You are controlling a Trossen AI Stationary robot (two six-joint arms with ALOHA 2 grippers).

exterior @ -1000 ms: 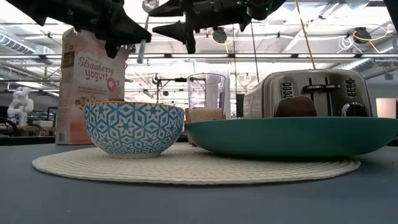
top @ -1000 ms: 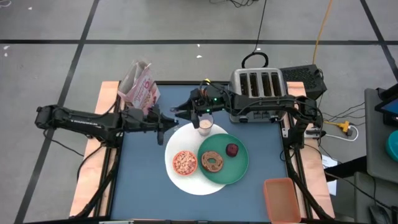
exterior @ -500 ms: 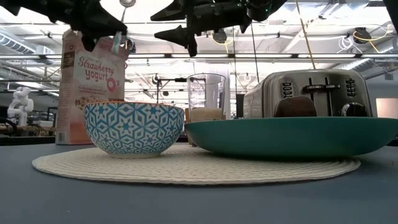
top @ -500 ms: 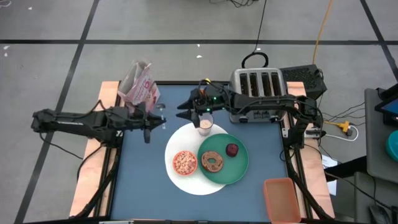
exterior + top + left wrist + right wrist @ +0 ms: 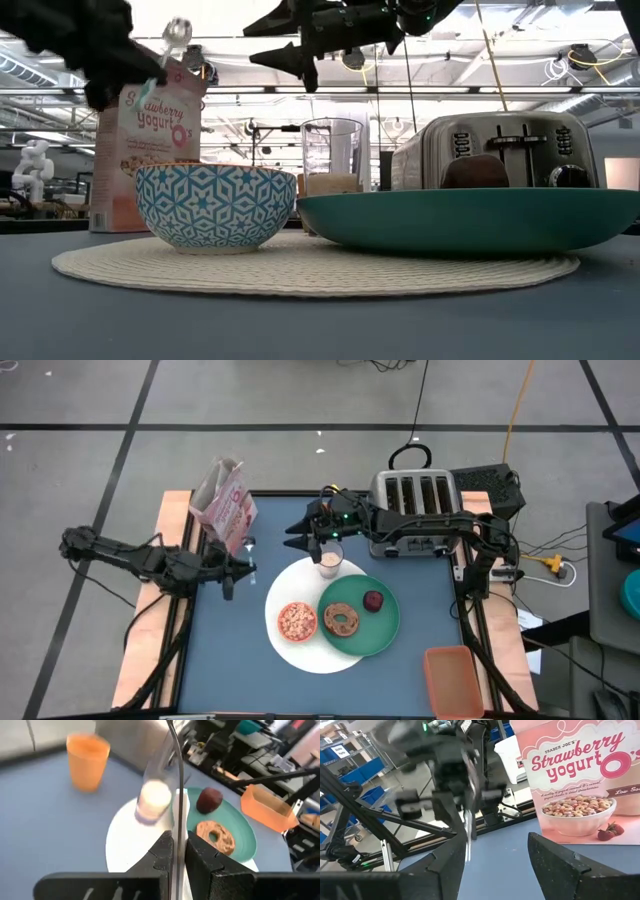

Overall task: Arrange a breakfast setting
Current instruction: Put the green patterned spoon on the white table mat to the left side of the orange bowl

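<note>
Clamped in my left gripper point(image 5: 233, 572) at centre left, the spoon point(image 5: 174, 795) should come down slowly beside the white placemat point(image 5: 290, 645) at lower centre, clear of the bowl point(image 5: 297, 621), while my right gripper point(image 5: 298, 537) hangs open above the glass point(image 5: 329, 563).

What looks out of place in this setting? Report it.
Only the spoon: it is not on the table but clamped upright in the left gripper, in the air beside the cereal box. The food on the plate sits tidy; nothing spilled.
</note>
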